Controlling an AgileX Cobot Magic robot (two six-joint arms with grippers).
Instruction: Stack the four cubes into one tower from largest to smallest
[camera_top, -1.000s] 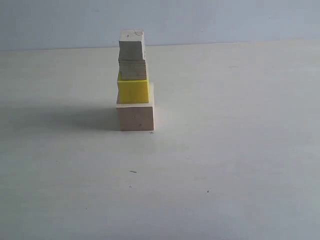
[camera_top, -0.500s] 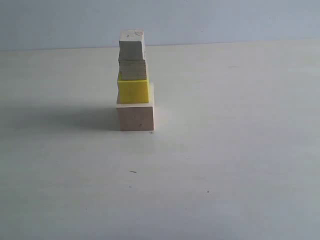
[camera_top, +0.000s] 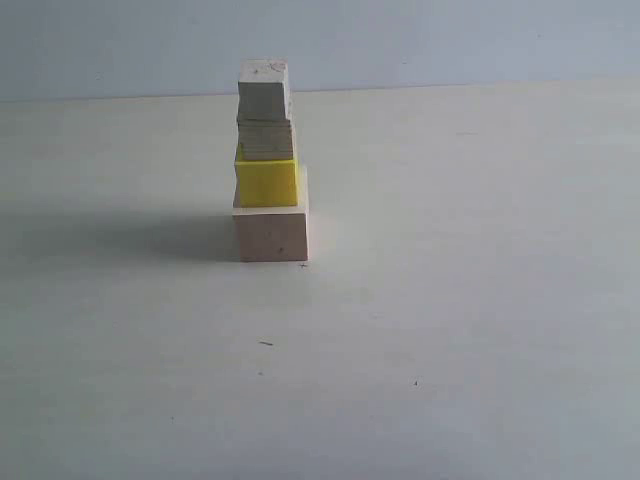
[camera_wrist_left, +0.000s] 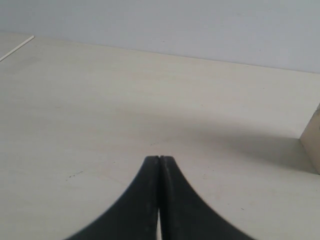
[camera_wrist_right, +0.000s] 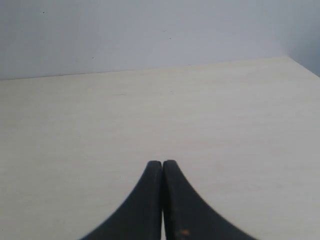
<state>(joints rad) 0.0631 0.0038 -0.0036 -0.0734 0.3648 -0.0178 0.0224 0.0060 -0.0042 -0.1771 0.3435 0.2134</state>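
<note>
The tower (camera_top: 268, 160) stands upright on the table, left of centre in the exterior view. Its base is the large pale wood cube (camera_top: 272, 230). On that sits the yellow cube (camera_top: 266, 182), then a pale wood cube (camera_top: 266, 140), then another pale wood cube (camera_top: 264, 92) on top. Neither arm shows in the exterior view. My left gripper (camera_wrist_left: 159, 159) is shut with nothing in it, well above bare table; an edge of the large cube (camera_wrist_left: 313, 140) shows at the frame's side. My right gripper (camera_wrist_right: 162, 163) is shut and empty too, with no cube in its view.
The pale table (camera_top: 450, 300) runs back to a plain light wall (camera_top: 450, 40). The tower throws a shadow (camera_top: 130, 235) to its left. A table edge (camera_wrist_right: 302, 65) shows in the right wrist view.
</note>
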